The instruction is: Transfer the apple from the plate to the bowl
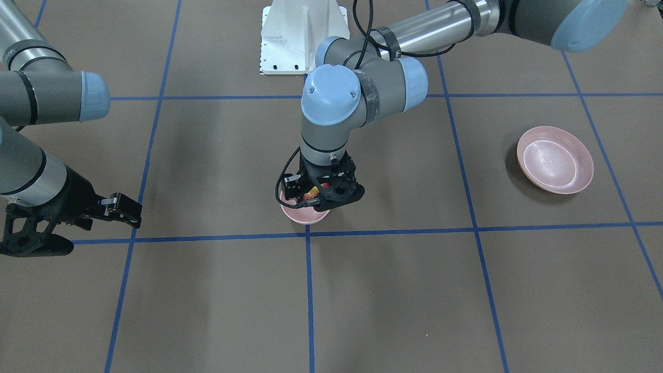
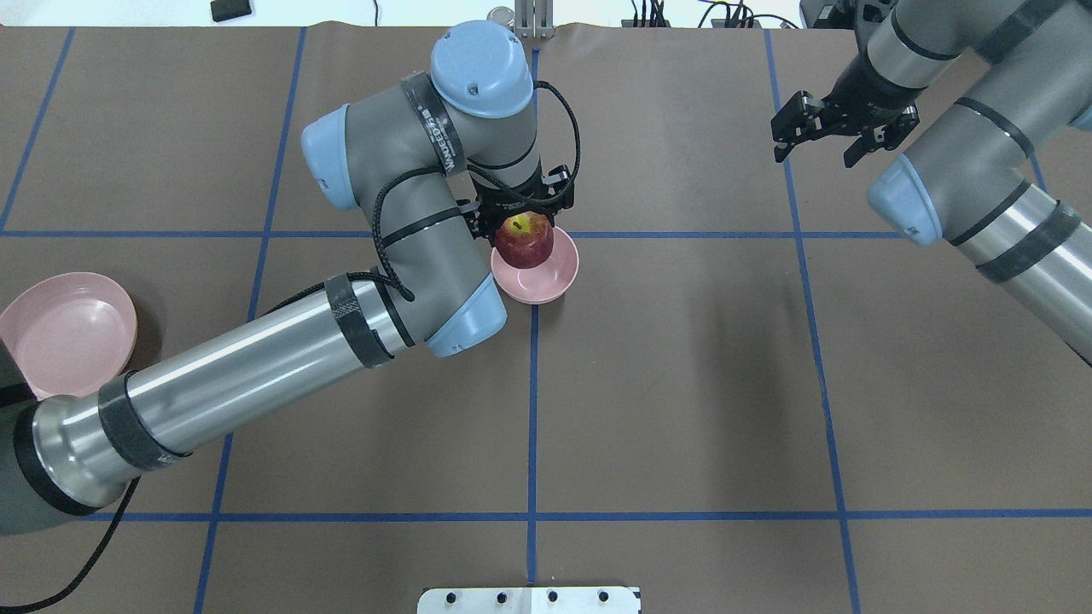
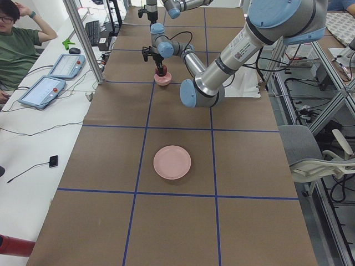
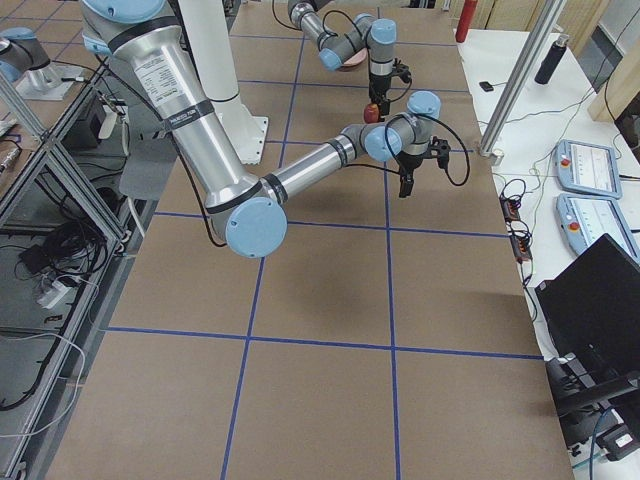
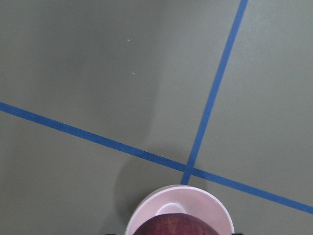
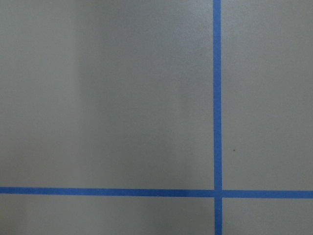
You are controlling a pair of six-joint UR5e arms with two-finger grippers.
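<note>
My left gripper [image 2: 523, 220] is shut on the dark-red apple [image 2: 525, 241] and holds it just over the small deep pink bowl [image 2: 546, 281] at the table's middle. In the front view the gripper [image 1: 323, 196] hides most of the apple, and the bowl [image 1: 303, 215] shows below it. The left wrist view shows the apple [image 5: 176, 226] over the bowl [image 5: 215, 208]. The wide pink plate [image 2: 68, 333] lies bare at the table's left end and also shows in the front view [image 1: 554, 159]. My right gripper [image 2: 879, 136] hangs open and empty, far to the right.
Blue tape lines [image 2: 533, 384] grid the brown table cover. A white base plate [image 1: 303, 36] stands at the robot's side. Tablets [image 3: 41, 91] and an operator [image 3: 22, 47] are beside the table. The right wrist view shows only bare cover.
</note>
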